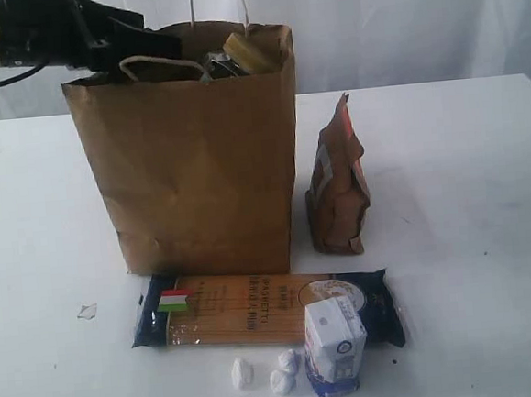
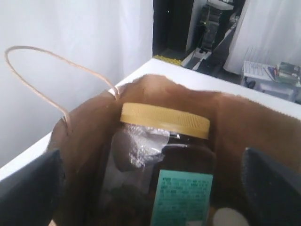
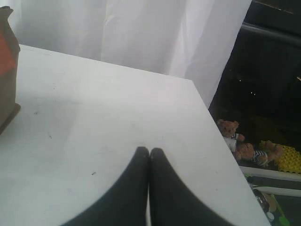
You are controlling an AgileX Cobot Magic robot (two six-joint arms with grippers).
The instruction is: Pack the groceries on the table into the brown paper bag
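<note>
Hovering with left gripper (image 2: 150, 186) spread wide over brown paper bag (image 1: 189, 168) mouth, short of gold-lidded jar (image 2: 164, 125) standing inside, ungripped. Held right gripper (image 3: 149, 155) pressed together, empty, over table (image 1: 471, 237) near upright brown pouch (image 1: 336, 188), likely nearer arm for it. Noted spaghetti packet (image 1: 247, 310) flat before bag, long axis left-right.

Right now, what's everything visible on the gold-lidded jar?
The jar is clear, with a ribbed gold screw lid, a teal printed label and dark contents. It sits inside the brown paper bag, lid near the rim, tilted in the exterior view. Something crinkled and clear sits right beside it. The left gripper is open above, fingers clear of the jar.
</note>
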